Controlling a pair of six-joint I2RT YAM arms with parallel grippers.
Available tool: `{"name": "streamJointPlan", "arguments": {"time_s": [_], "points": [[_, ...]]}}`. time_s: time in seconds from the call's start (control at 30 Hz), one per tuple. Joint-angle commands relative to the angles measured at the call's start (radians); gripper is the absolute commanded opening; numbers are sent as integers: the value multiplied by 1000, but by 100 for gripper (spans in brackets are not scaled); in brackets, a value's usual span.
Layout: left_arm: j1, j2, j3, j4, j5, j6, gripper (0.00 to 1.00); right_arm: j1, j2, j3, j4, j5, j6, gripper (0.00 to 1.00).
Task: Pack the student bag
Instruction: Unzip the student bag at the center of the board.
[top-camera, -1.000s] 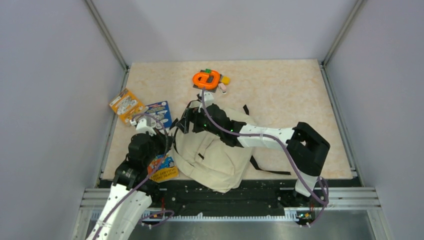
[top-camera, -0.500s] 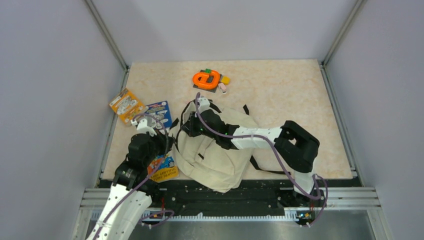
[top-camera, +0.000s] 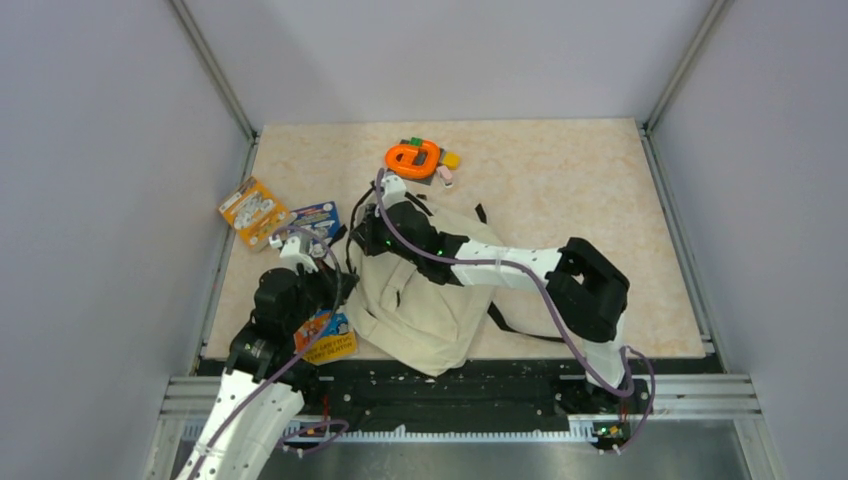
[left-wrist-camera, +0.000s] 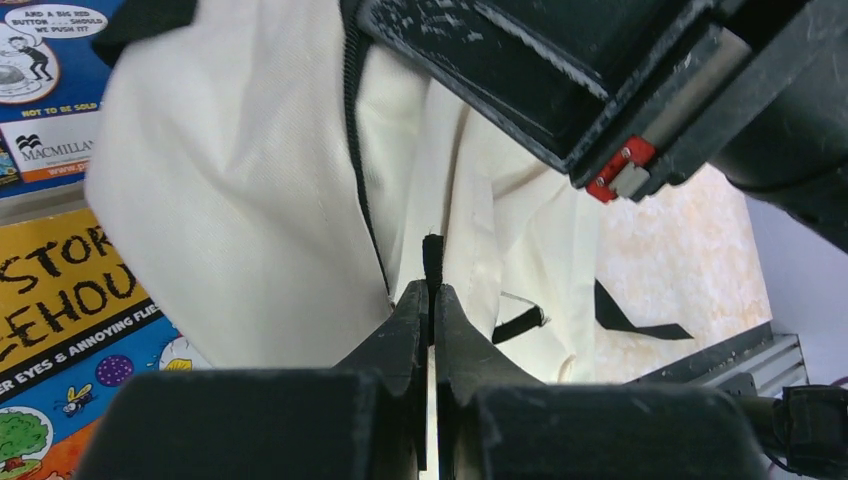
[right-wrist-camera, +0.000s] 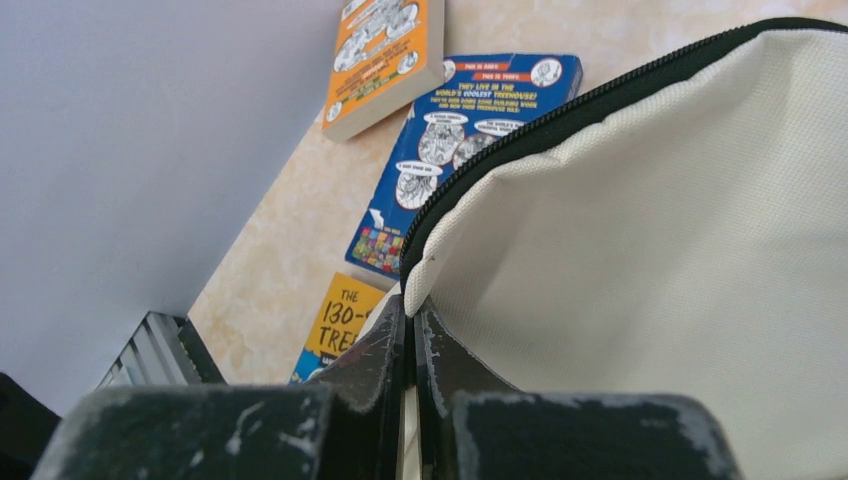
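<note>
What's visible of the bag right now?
The bag is cream woven fabric with black straps and a black zipper, lying slumped on the table near its front edge. The left gripper is shut on a thin black tab of it; the right gripper is shut on its fabric edge beside the zipper.

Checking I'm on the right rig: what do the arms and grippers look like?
The left arm and right arm each have white links, chunky black joints and a lilac cable running alongside. The left gripper and right gripper have scuffed black fingers tapering to wedges.
</note>
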Motion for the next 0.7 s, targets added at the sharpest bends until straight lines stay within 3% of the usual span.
{"name": "streamJointPlan", "arguments": {"time_s": [0.0, 0.33, 0.57, 0.67], "points": [[-9, -29, -15, 44, 80, 2, 0, 2, 23, 133, 47, 35, -46, 0], [-30, -20, 5, 9, 125, -7, 0, -30, 63, 239, 14, 54, -71, 0], [-31, 2, 58, -84, 76, -8, 0, -61, 66, 262, 36, 51, -35, 0], [-32, 42, 56, -70, 148, 0, 0, -66, 63, 262, 58, 61, -27, 0]]}}
